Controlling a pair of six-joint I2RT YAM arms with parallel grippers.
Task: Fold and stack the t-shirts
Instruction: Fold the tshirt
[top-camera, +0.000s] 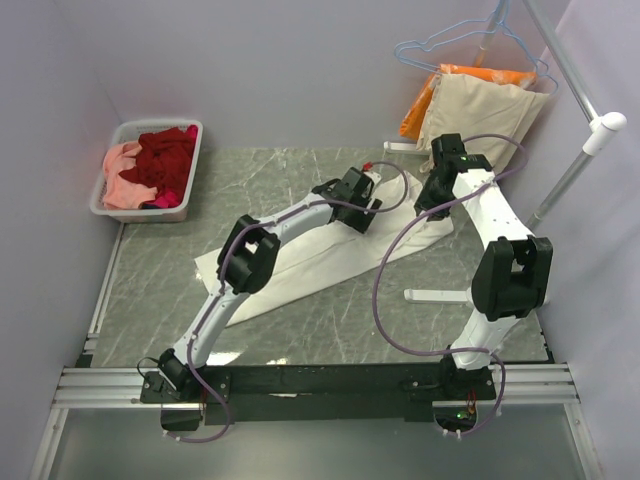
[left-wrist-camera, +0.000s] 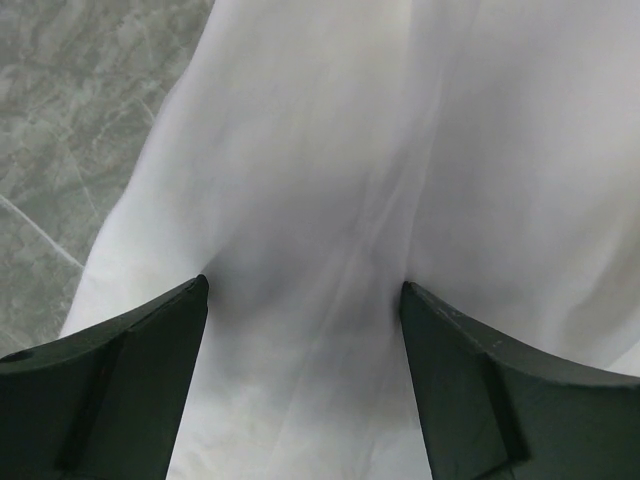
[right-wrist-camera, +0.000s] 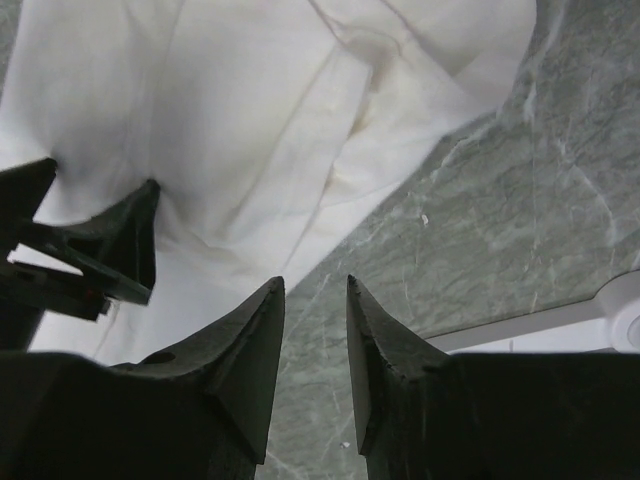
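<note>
A pair of white trousers lies loosely spread across the marble table. My left gripper (top-camera: 358, 205) is wide open just above its far part; in the left wrist view (left-wrist-camera: 305, 290) white cloth (left-wrist-camera: 330, 150) fills the gap between the fingers. My right gripper (top-camera: 432, 205) hangs at the trousers' right edge. In the right wrist view (right-wrist-camera: 315, 285) its jaws stand a narrow gap apart, empty, over bare marble beside the trousers (right-wrist-camera: 250, 120). A dark red shirt (top-camera: 168, 155) and a salmon pink one (top-camera: 122, 185) lie in a basket.
The white basket (top-camera: 112, 135) stands at the back left. A beige cloth (top-camera: 485, 115) and an orange cloth (top-camera: 415, 110) hang at the back right under wire hangers (top-camera: 470, 40). A white rack pole (top-camera: 575, 165) and its foot (top-camera: 440, 297) stand at the right.
</note>
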